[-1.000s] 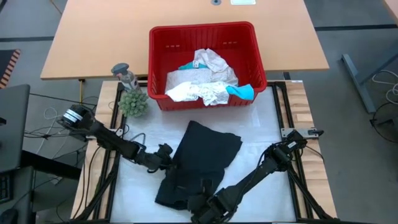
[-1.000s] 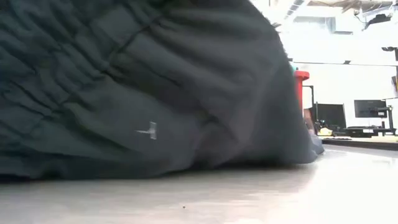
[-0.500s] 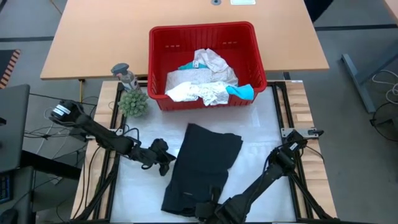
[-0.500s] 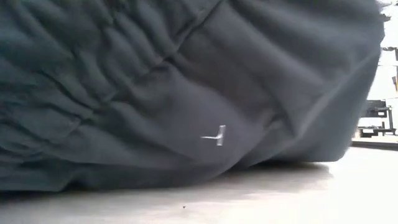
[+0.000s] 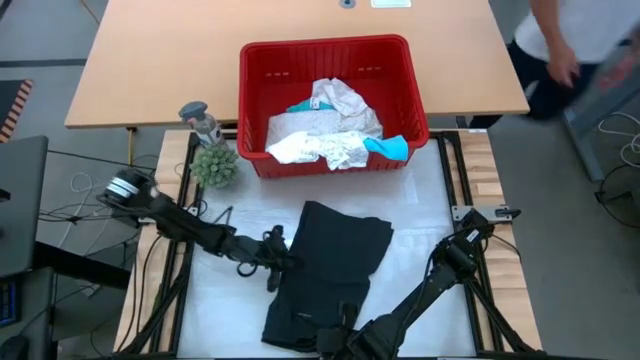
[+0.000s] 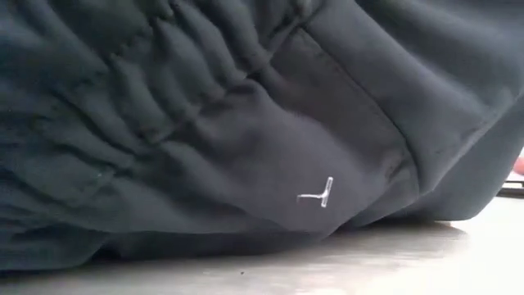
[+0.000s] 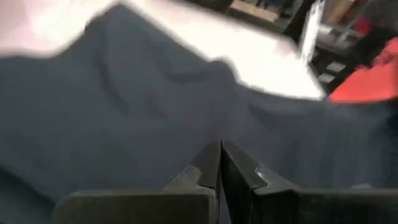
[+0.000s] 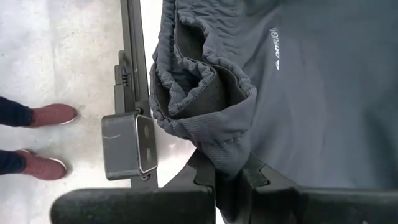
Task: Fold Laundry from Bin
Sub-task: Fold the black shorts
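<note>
The bin (image 5: 330, 100), with the white and teal laundry heaped in it, stands well beyond both tools, while the black garment (image 5: 330, 270) lies spread on the tabletop (image 5: 420, 210) between them. The right tool (image 8: 227, 177) is clamped on the gathered waistband at the garment's near edge; a thin bite there could slip and drop the hem. The left tool (image 5: 277, 262), fingers pressed together at the garment's side edge, may only drag and bunch the cloth.

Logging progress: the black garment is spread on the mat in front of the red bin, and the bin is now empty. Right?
Not quite. The black garment does lie on the mat before the red bin, but the high view shows white lacy laundry and a teal piece still inside.
</note>
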